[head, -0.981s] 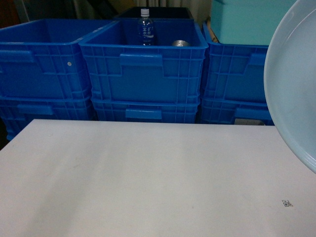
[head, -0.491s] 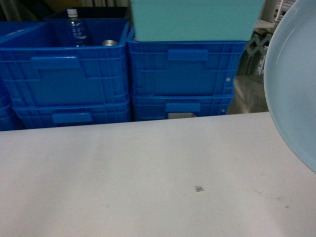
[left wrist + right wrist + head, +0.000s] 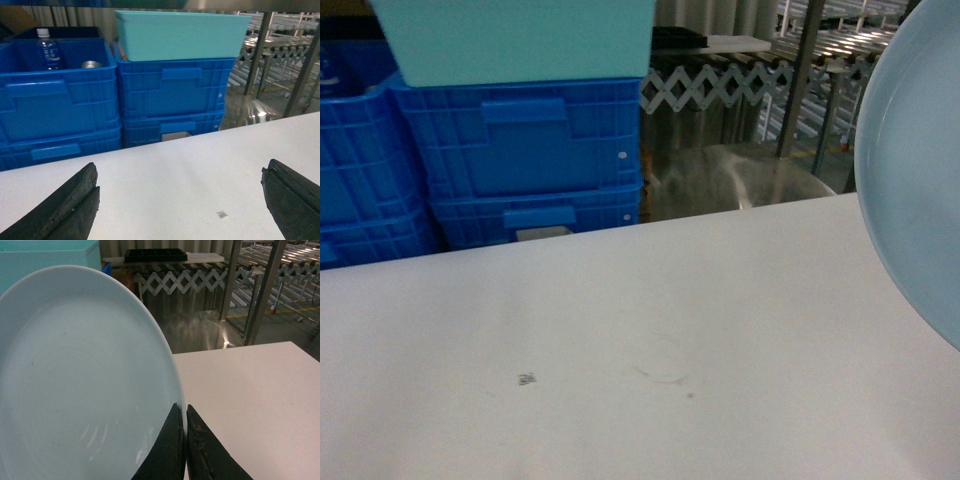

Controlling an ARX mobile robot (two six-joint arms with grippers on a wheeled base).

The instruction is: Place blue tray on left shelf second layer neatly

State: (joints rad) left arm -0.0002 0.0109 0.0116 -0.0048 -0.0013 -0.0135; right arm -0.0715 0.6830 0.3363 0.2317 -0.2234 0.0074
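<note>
The blue tray [image 3: 920, 180], pale and smooth, fills the right edge of the head view, held on edge above the white table [image 3: 620, 330]. In the right wrist view my right gripper [image 3: 185, 412] is shut on the tray [image 3: 85, 380], its black fingers pinching the rim. My left gripper [image 3: 180, 200] hovers open over the table [image 3: 175, 170] with nothing between its fingers. A shiny steel shelf rack [image 3: 820, 60] with upright posts stands beyond the table's far right; only part of its tiers shows.
Stacked dark-blue crates [image 3: 520, 150] with a teal bin [image 3: 520, 40] on top stand behind the table at the left. One crate holds a water bottle [image 3: 47, 50] and a can [image 3: 91, 64]. A folding lattice barrier [image 3: 720, 85] stands by the rack.
The head view has swung right: the crates slid left and the steel rack and lattice barrier came into view. The tray keeps its place at the view's right edge.
</note>
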